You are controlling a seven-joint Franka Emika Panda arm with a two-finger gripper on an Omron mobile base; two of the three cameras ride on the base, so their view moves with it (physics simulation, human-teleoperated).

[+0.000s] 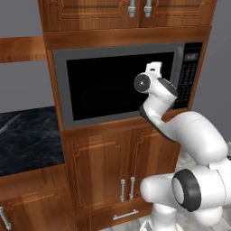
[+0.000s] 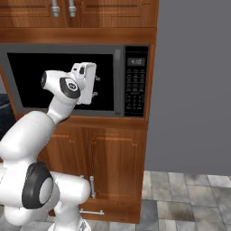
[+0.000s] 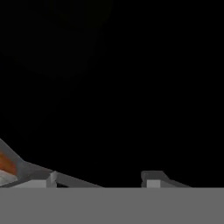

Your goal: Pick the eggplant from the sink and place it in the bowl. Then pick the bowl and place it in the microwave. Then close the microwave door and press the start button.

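Microwave door (image 1: 119, 85) looks shut, dark glass flush in the grey frame of the one microwave (image 2: 67, 47); eggplant and bowl presumably inside, can't confirm through the glass. My gripper (image 2: 96, 86) sits right at the glass; spread open. Step in hand, I judge: the start button. Next move: shift right to the single keypad (image 2: 136, 81) and press.
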